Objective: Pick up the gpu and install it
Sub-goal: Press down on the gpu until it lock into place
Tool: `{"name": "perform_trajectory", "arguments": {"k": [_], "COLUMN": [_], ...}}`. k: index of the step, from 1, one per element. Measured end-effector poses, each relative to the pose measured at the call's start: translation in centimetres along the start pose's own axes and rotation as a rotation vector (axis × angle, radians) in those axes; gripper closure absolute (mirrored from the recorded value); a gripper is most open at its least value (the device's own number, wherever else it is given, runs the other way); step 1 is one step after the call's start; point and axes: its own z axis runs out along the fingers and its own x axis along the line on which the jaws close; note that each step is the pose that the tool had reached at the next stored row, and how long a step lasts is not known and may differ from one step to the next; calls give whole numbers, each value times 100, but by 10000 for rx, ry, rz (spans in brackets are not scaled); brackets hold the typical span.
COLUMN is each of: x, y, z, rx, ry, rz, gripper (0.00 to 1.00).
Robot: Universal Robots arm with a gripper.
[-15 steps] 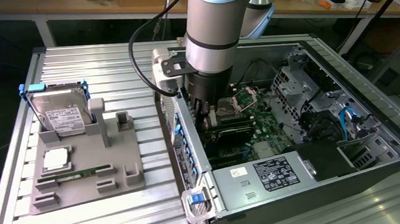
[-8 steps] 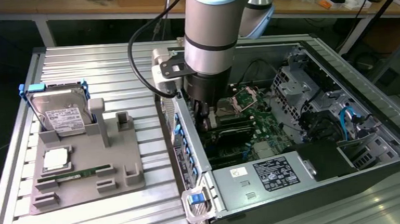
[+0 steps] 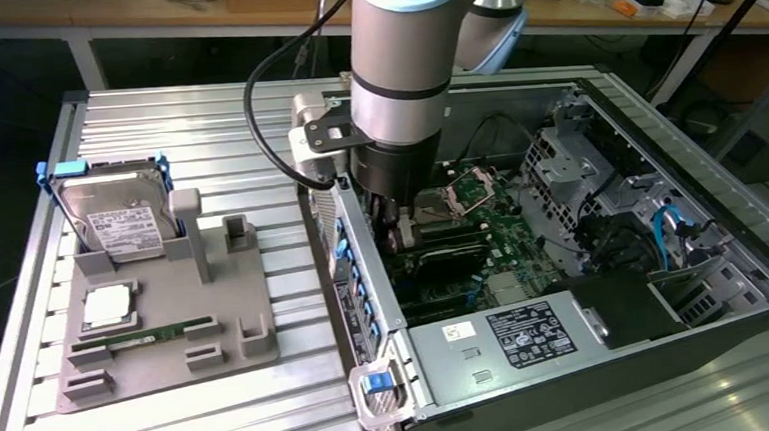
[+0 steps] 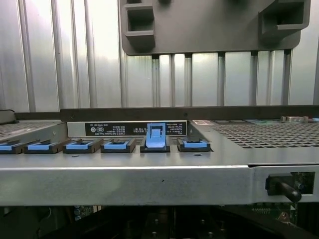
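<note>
Your claw (image 3: 397,237) was clenched, down inside the computer case (image 3: 708,256), centre frame. You couldn't make out a card in it. Motherboard (image 3: 493,231) lay just beneath.

Probably a robotics lab — slatted aluminium bench (image 3: 197,427), open computer case (image 3: 708,256), cluttered wooden worktables (image 3: 586,8) behind.

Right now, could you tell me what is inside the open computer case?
Inside the computer case I see the green motherboard, a grey labelled power supply and blue cables. The arm reaches in and covers whatever lies beneath it.
</note>
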Motion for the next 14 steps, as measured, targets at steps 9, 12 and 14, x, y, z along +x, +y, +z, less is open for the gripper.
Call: {"name": "perform_trajectory", "arguments": {"k": [9, 12, 14], "x": [-8, -17, -21], "y": [-8, -11, -17], "z": [-114, -167, -174], "rx": [34, 36, 37], "ry": [-8, -4, -5], "rz": [2, 2, 2], "gripper": [89, 89, 89]}}
